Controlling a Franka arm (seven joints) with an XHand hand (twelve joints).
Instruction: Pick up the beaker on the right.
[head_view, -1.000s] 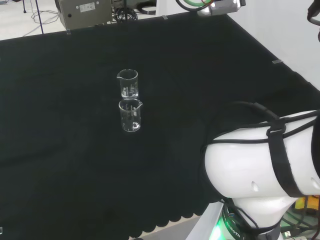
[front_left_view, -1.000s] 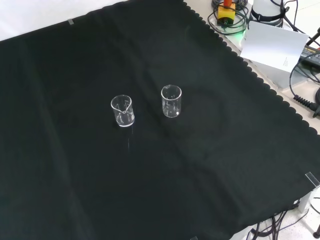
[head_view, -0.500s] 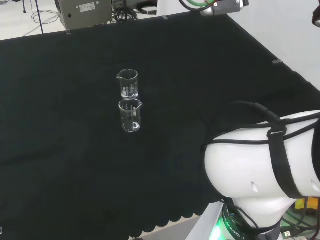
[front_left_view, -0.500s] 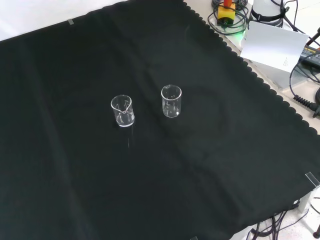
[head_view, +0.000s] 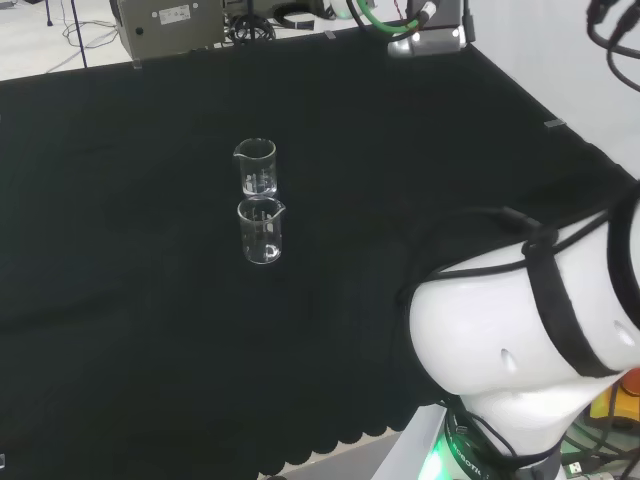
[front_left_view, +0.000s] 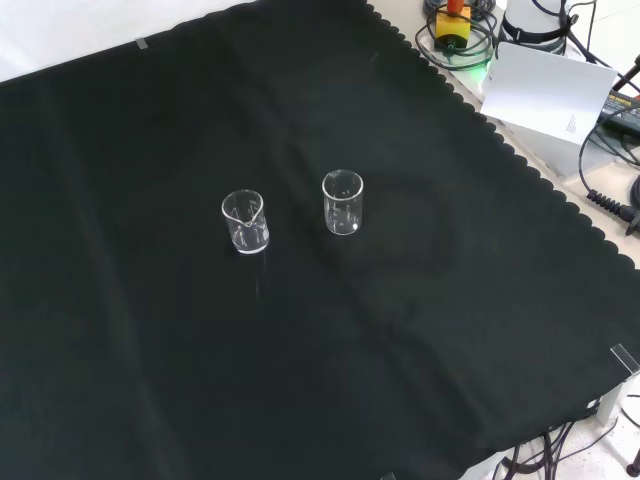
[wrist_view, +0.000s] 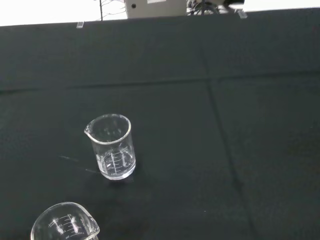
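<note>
Two clear glass beakers stand upright and empty on the black cloth. In the head view one beaker (head_view: 256, 166) stands just behind the other (head_view: 261, 230), almost touching. In the front view they stand side by side with a gap between them, the left beaker (front_left_view: 245, 221) with its spout toward the camera and the right beaker (front_left_view: 343, 202). The wrist view shows one whole beaker (wrist_view: 112, 146) with its spout and scale marks, and the rim of the second beaker (wrist_view: 65, 222) close by at the picture's edge. Nothing touches either beaker.
The arm's big white link (head_view: 520, 340) stands at the head view's lower right. A grey box (head_view: 170, 25) and cables lie beyond the cloth's far edge. In the front view a white card (front_left_view: 545, 95) and cables lie past the scalloped edge (front_left_view: 520, 165).
The arm's white link has tilted and shifted in the head view. Both beakers have stayed put.
</note>
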